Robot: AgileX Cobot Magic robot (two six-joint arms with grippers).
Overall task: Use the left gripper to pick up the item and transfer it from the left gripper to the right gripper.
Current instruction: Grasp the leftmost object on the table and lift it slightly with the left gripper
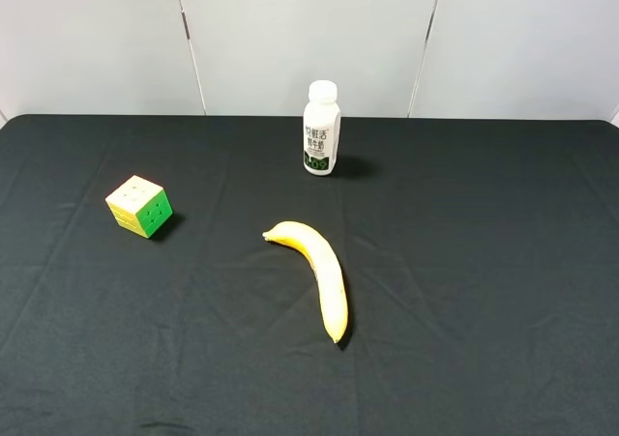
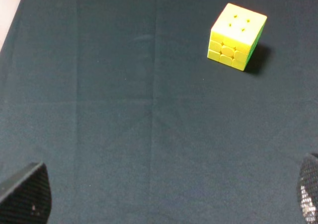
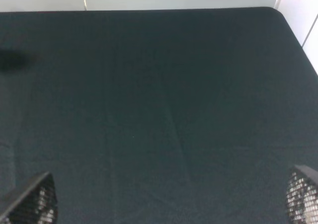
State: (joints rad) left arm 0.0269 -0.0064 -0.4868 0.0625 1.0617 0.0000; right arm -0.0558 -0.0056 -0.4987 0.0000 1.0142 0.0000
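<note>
The puzzle cube (image 1: 140,206) sits on the black cloth at the left, with pale top, yellow and green sides showing. It also shows in the left wrist view (image 2: 236,36), resting alone on the cloth. My left gripper (image 2: 166,196) is open and empty, its two fingertips (image 2: 27,194) far apart, well back from the cube. My right gripper (image 3: 169,196) is open and empty over bare cloth, its fingertips (image 3: 32,199) spread wide. Neither arm shows in the exterior high view.
A yellow banana (image 1: 319,272) lies near the middle of the table (image 1: 484,262). A white bottle (image 1: 321,129) with a green label stands upright at the back centre. White wall panels rise behind the table's far edge.
</note>
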